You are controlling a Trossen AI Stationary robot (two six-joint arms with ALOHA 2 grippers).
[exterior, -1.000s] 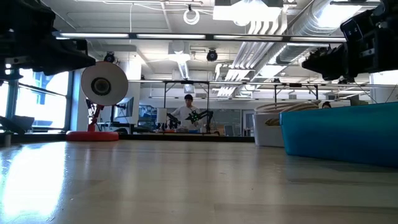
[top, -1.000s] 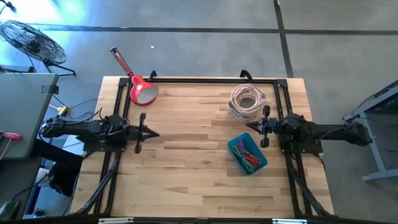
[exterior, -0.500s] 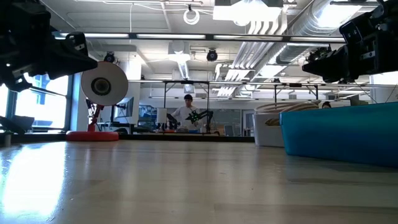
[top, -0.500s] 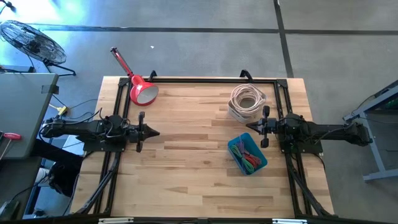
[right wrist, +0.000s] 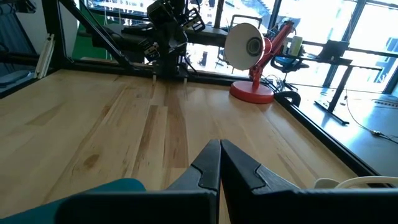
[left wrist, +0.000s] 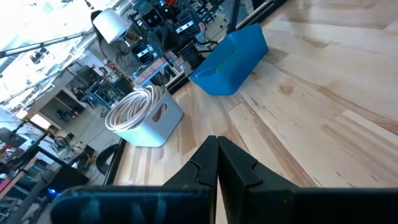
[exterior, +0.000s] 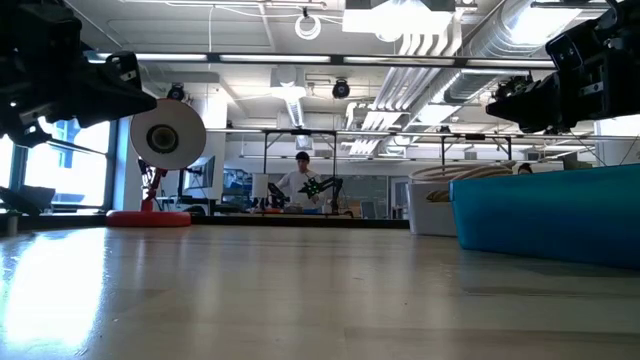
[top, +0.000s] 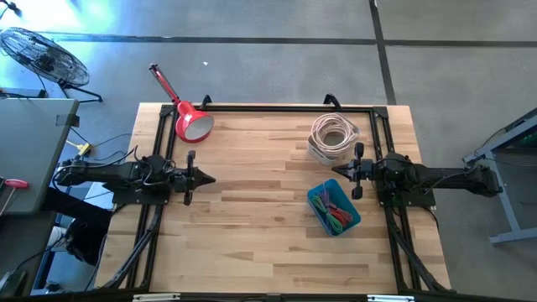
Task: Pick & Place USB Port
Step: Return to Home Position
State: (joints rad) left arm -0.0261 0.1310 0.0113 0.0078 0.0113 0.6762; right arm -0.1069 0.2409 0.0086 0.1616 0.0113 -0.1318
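Blue bin (top: pixel 320 214) holding the coloured cables (top: pixel 337 216) sits on the worktop (top: pixel 252 226) just beside the closed, empty right pincer (top: pixel 336 168) and well apart from the closed, empty left pincer (top: pixel 211 179) opposite

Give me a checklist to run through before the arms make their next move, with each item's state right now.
1. Left gripper shut, holding nothing: ok.
2. Right gripper shut, holding nothing: ok.
3. Coloured cables inside the blue bin: ok.
4. White cable coiled in the white bin: ok.
5. Each gripper over bare wood of the table, touching neither bin: ok.
6. Red lamp apart from both grippers: ok.
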